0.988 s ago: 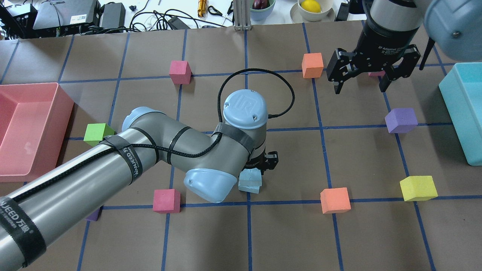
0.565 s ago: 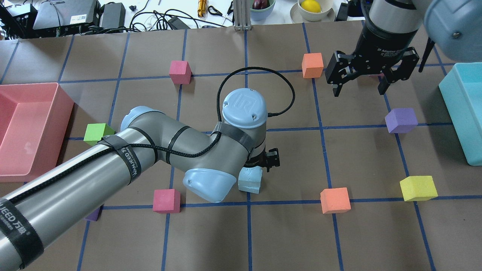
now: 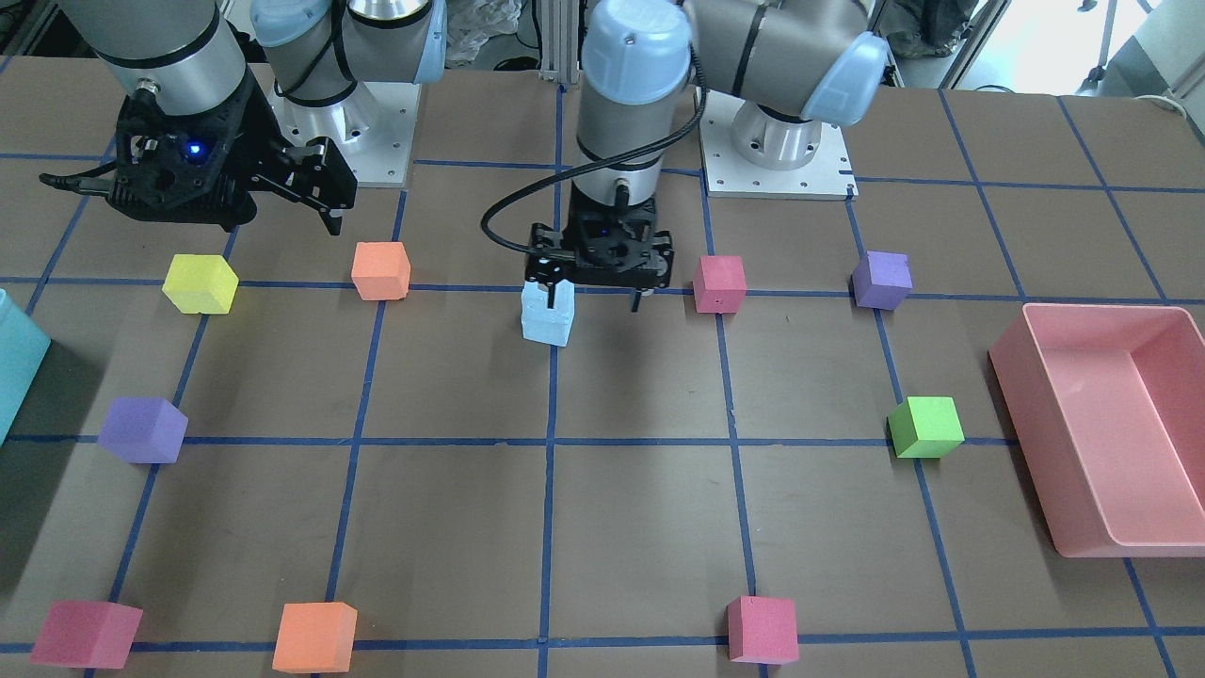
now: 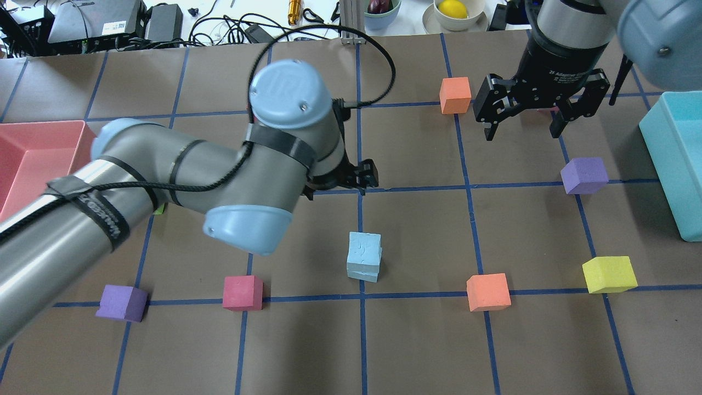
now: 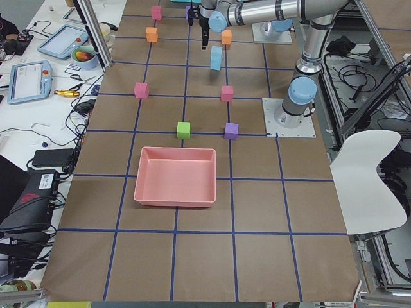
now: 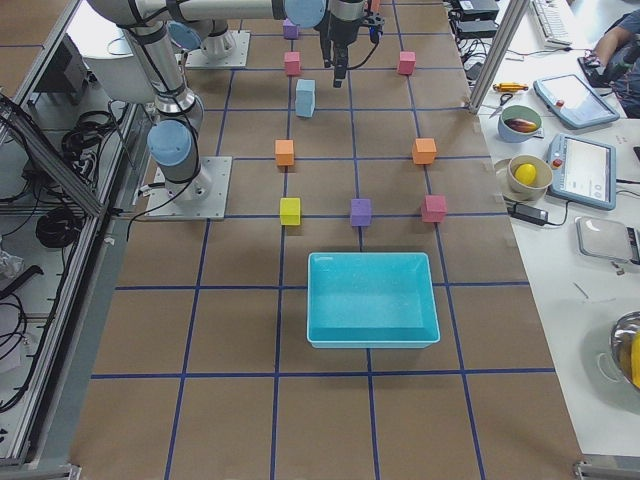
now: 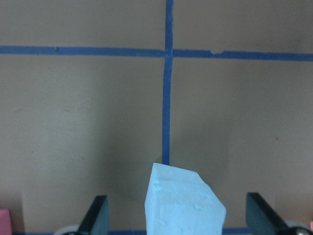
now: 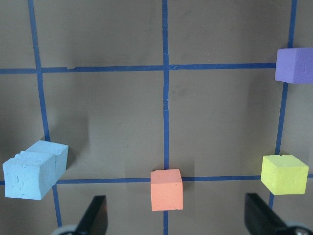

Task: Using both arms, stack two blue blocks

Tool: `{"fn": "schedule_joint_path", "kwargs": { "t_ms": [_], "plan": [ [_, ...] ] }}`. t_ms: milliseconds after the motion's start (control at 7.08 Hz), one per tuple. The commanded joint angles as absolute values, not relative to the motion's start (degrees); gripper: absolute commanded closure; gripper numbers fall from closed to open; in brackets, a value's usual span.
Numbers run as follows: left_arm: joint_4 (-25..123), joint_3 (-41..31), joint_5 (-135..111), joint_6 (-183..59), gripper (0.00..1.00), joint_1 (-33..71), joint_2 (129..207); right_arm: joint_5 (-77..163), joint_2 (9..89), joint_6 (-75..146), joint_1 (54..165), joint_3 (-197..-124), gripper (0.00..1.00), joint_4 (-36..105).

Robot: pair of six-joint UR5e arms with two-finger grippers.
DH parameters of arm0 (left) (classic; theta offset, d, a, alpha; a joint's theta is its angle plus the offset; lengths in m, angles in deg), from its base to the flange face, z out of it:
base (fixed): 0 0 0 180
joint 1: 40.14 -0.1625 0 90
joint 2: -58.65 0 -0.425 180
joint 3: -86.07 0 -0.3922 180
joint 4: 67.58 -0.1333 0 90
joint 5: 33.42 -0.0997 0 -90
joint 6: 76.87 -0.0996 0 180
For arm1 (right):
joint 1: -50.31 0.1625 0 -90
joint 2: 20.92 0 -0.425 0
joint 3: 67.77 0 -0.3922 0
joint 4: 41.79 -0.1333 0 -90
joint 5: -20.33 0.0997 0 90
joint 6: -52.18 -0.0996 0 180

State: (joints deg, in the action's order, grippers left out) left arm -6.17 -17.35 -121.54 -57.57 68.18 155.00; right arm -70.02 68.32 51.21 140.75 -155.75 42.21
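Overhead exterior view: the brown table (image 4: pixel 428 340), gridded with blue tape, carries everything. The left arm (image 4: pixel 164 181) reaches in from the near left. A black strap on it reads "WANJEED", and its pale blue wrist cap bears a UR logo. The right arm (image 4: pixel 570 33) comes down at the far right, with "2F Adaptive" legible on its black body. A pink bin (image 4: pixel 44 125) sits at the left edge and a teal bin (image 4: pixel 666 175) at the right.

The right jaws hang spread wide and empty, near an orange cube (image 4: pixel 455 94). The left jaws are mostly hidden under the wrist here. The left wrist-mounted view shows them wide apart and holding nothing, with the top blue cube below and between them.

The blue blocks (image 4: pixel 364 258) stand one on the other near mid-table, just beside a tape line and clear of both arms. They are pale sky-blue foam with a pitted top. The right wrist-mounted view shows the upper cube sitting slightly askew on the lower.
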Motion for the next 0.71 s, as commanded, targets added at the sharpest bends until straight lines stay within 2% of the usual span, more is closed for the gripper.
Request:
{"fn": "schedule_joint_path", "kwargs": {
  "t_ms": [0, 282, 565],
  "plan": [
    [7.2, -9.9, -122.0, -71.9, 0.0, 56.9, 150.7, -70.0, 68.2, 51.1, 140.8, -155.8, 0.0, 42.2],
    [18.3, -0.3, -122.1, -82.0, 0.0, 47.2, 148.1, -70.0, 68.2, 51.3, 140.8, -155.8, 0.0, 42.1],
    [20.6, 1.2, -122.2, -81.6, 0.0, 44.6, 148.4, -70.0, 68.2, 51.1, 140.8, -156.3, 0.0, 42.2]
  ]
}}
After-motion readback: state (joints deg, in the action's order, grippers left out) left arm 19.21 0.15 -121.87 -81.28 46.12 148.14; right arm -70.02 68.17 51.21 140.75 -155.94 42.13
